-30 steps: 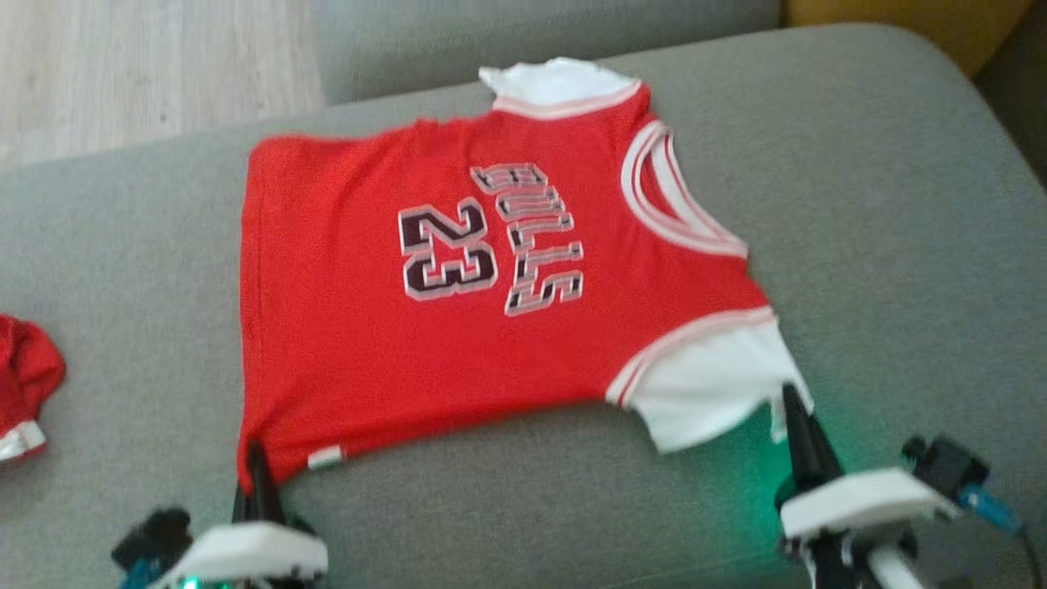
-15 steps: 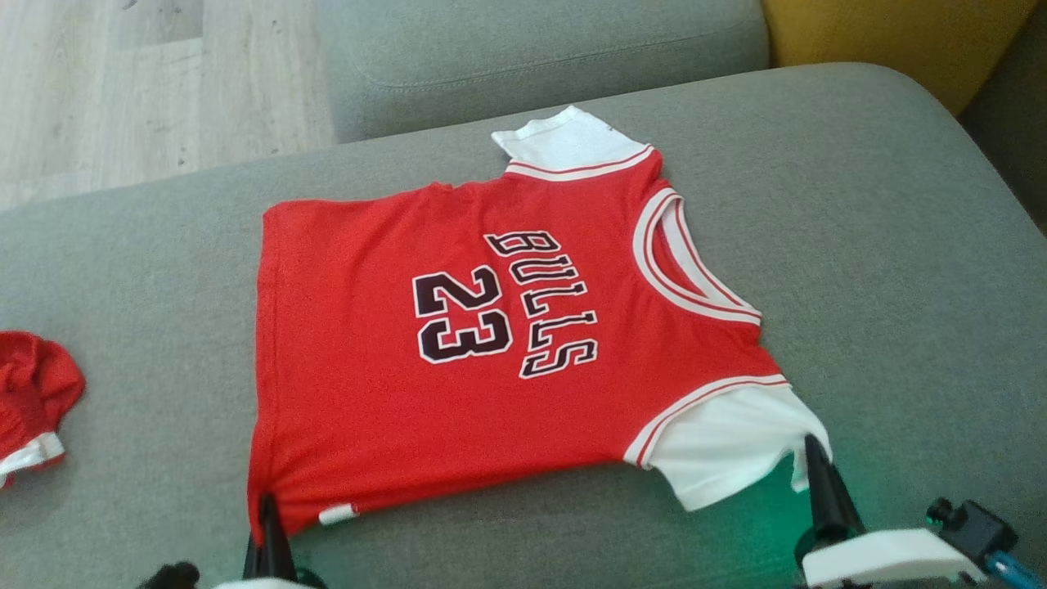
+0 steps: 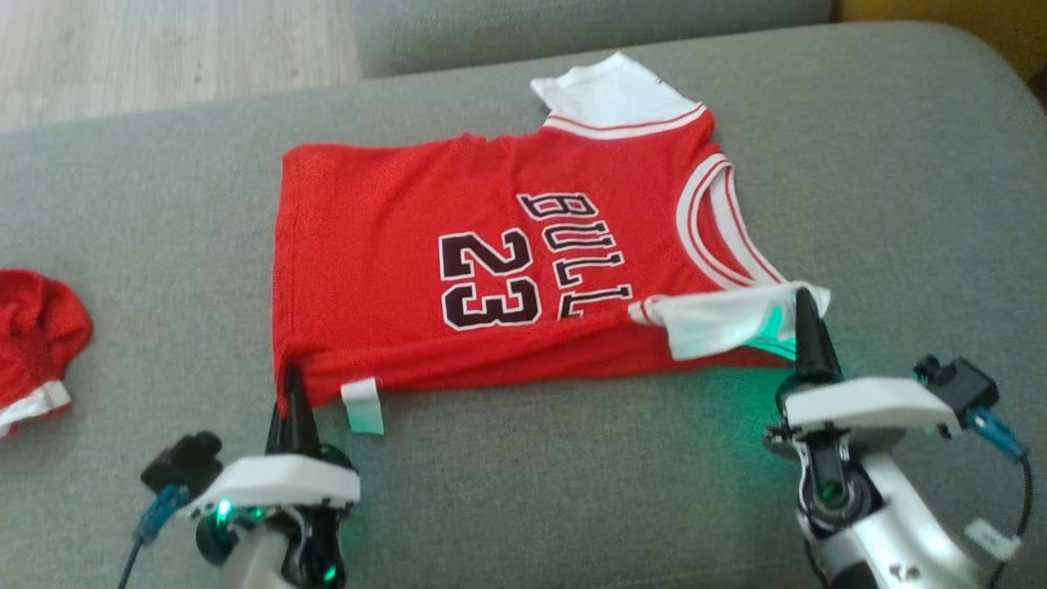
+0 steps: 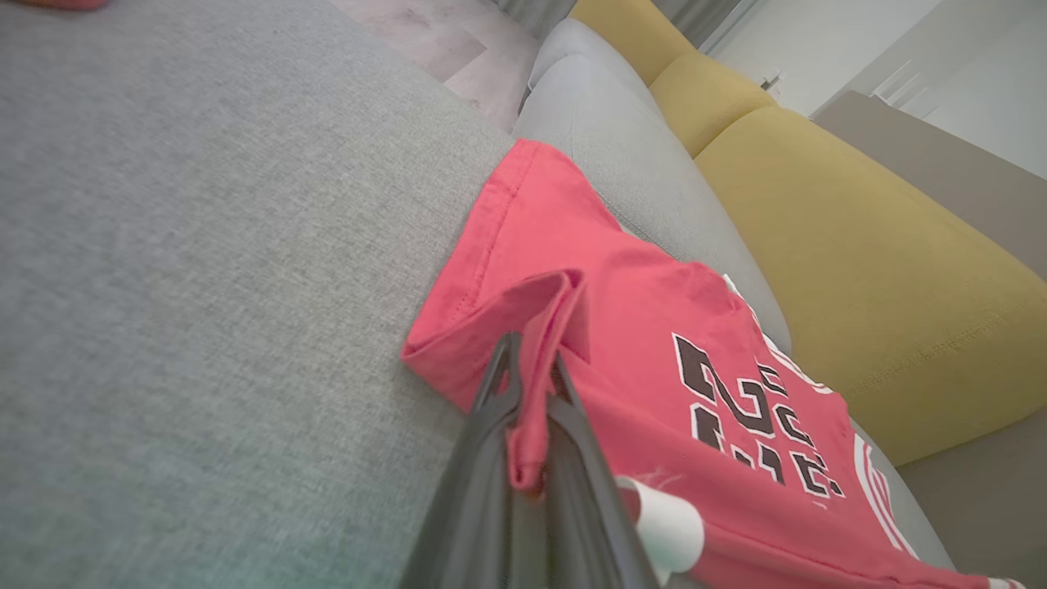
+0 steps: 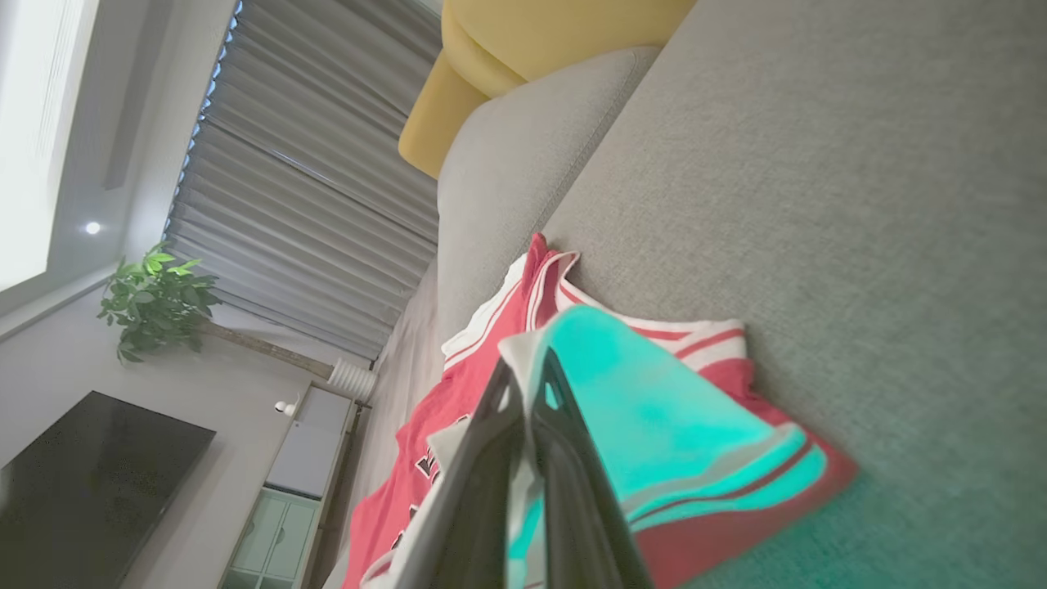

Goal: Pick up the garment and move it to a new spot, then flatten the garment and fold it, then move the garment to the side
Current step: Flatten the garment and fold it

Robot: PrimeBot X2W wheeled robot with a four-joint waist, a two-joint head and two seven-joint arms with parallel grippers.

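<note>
A grey sofa cushion (image 3: 123, 204) carries the work. Lower left, my left tool (image 3: 294, 388) clamps the hem corner of the garment (image 3: 384, 245), spread mid-frame. Lower right, my right tool (image 3: 806, 323) pinches its white sleeve, lifted inward. Flattening looks done, folding barely begun, and moving aside remains.

Grey cushion (image 3: 900, 204) bears the garment (image 3: 384, 237) and a red cloth (image 3: 41, 327)

Red garment (image 3: 491, 270), near edge folded over, on grey cushion (image 3: 883, 180)
</note>
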